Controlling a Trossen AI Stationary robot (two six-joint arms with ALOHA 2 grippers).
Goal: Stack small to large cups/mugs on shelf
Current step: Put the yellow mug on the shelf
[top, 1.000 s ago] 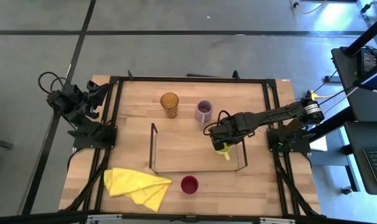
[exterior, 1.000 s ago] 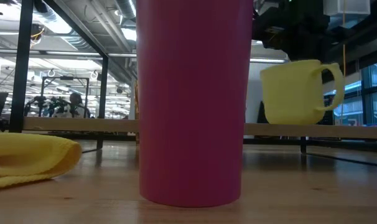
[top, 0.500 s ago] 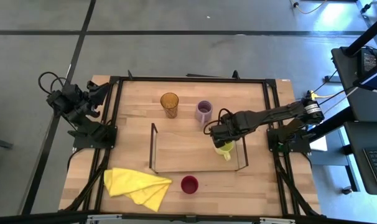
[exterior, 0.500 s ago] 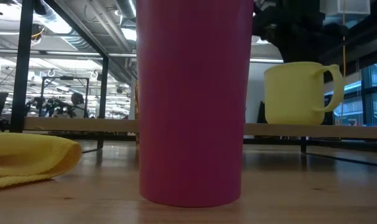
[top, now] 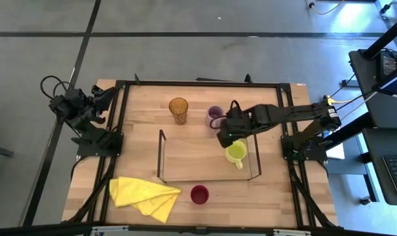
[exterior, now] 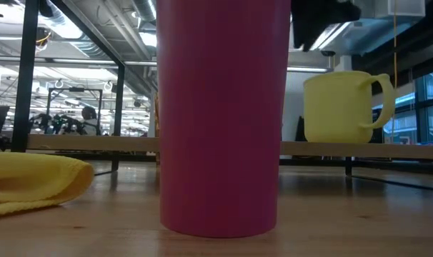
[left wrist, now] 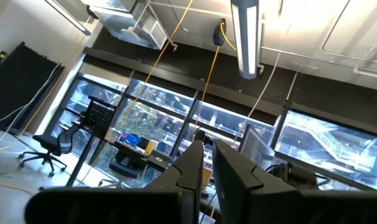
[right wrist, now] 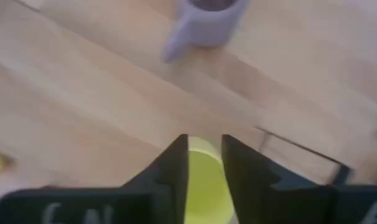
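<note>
Your right gripper's point(top: 223, 139) jaws stand a little apart with nothing between them. You can see this from the right wrist, where the two dark fingers point(right wrist: 172, 168) have a gap and the yellow-green mug point(right wrist: 203, 180) shows through it, lower down.

From above, that yellow-green mug point(top: 236, 153) stands on the shelf point(top: 195, 160), close to the shelf's right wire end. Its handle points toward the front edge of the table. The right gripper is just beside the mug, up and to its left, and does not touch it. From table height the mug point(exterior: 345, 107) sits upright on the board with its handle on the right side.

Look past the shelf and you find the lilac mug point(top: 215, 116) on the table point(top: 139, 118), partly under the right arm. The amber tumbler point(top: 178, 110) stands near it, to its left. The small dark red cup point(top: 199, 194) is on the table in front of the shelf. A yellow cloth point(top: 144, 195) lies to the left of that cup.

Your left gripper point(left wrist: 205, 171) waits off the table's left side, pointing up at the room. Its jaws are nearly together.
</note>
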